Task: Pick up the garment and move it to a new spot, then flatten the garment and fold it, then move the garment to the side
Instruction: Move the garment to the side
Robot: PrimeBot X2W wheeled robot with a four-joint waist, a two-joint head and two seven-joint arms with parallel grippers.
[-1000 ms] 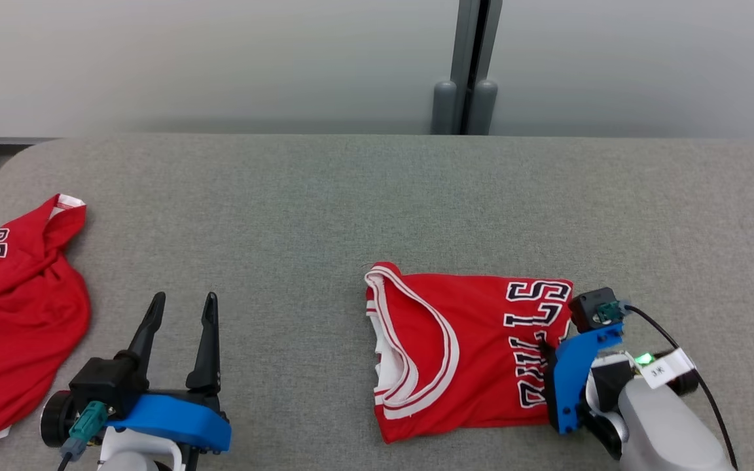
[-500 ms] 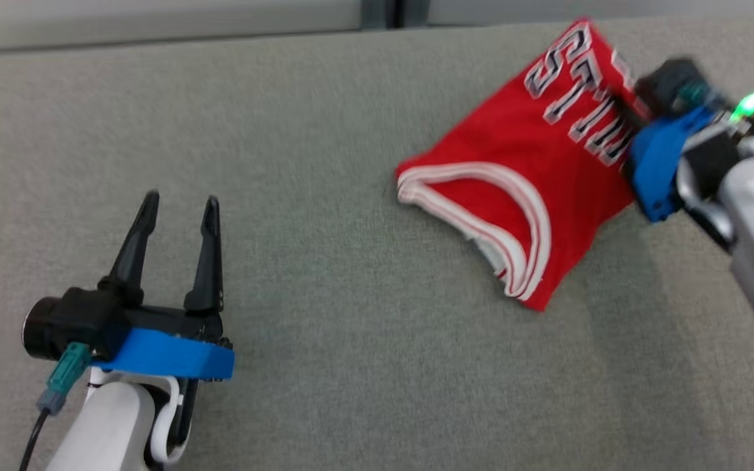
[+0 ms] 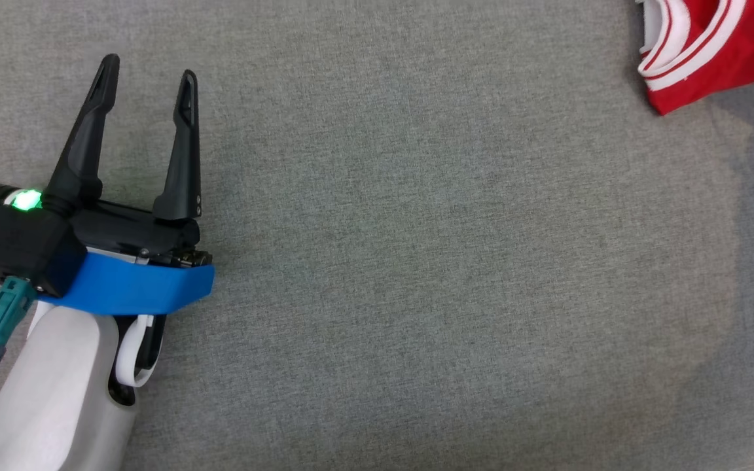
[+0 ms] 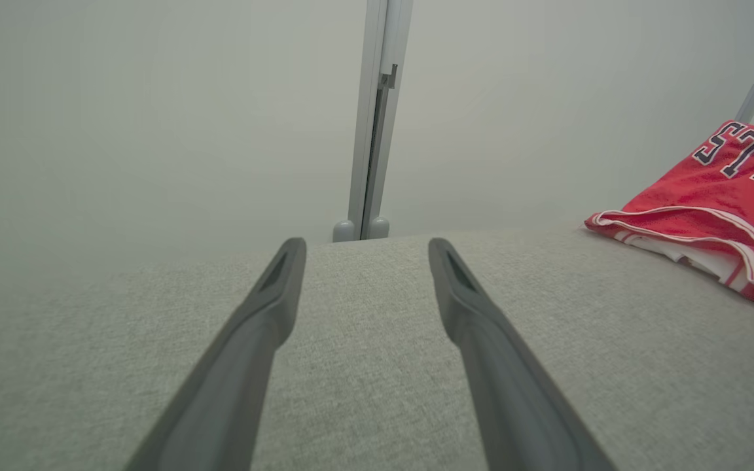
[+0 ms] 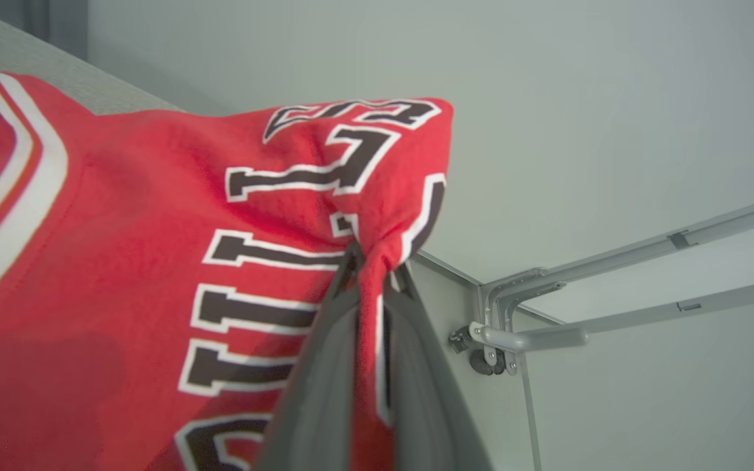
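The red jersey (image 5: 122,261) is soft matt cloth. The grey bench (image 3: 416,261) is rough woven cloth. The left gripper (image 3: 148,66) is smooth black plastic.

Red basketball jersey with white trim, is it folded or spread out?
Folded. The red basketball jersey shows stacked layers at its white-trimmed edge, and the right gripper pinches its lettered end.
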